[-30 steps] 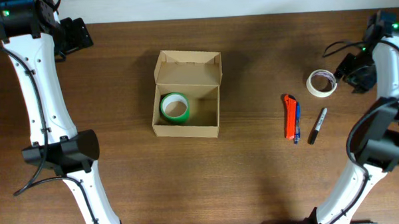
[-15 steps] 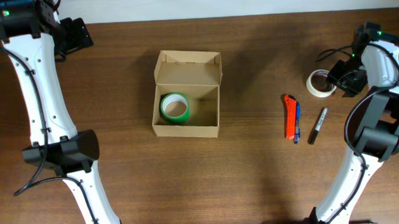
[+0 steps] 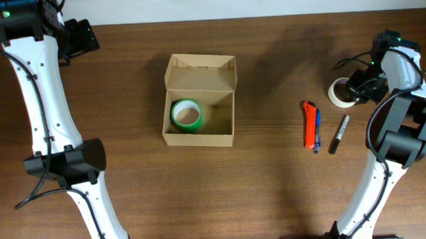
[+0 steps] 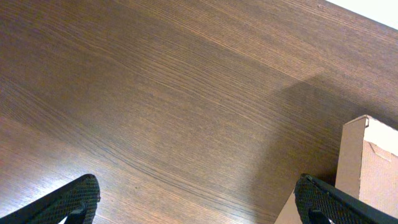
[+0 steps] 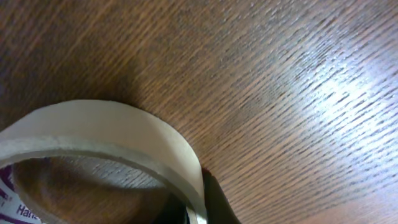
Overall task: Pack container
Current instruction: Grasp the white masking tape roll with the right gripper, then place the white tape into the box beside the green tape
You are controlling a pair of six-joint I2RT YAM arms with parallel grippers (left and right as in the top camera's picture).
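Well apart from both jaws sits the container (image 3: pixel 198 139).

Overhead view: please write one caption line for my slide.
Right gripper at the white tape roll; a green tape roll already lies in the open container.

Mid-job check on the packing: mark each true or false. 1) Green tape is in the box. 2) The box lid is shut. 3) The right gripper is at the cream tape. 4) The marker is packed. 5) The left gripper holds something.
1) True: the green tape roll lies inside the cardboard box.
2) False: the flap lid is open.
3) True: the right gripper is at the cream tape roll.
4) False: the black marker lies on the table, right of the orange utility knife.
5) False: the left gripper is open and empty.
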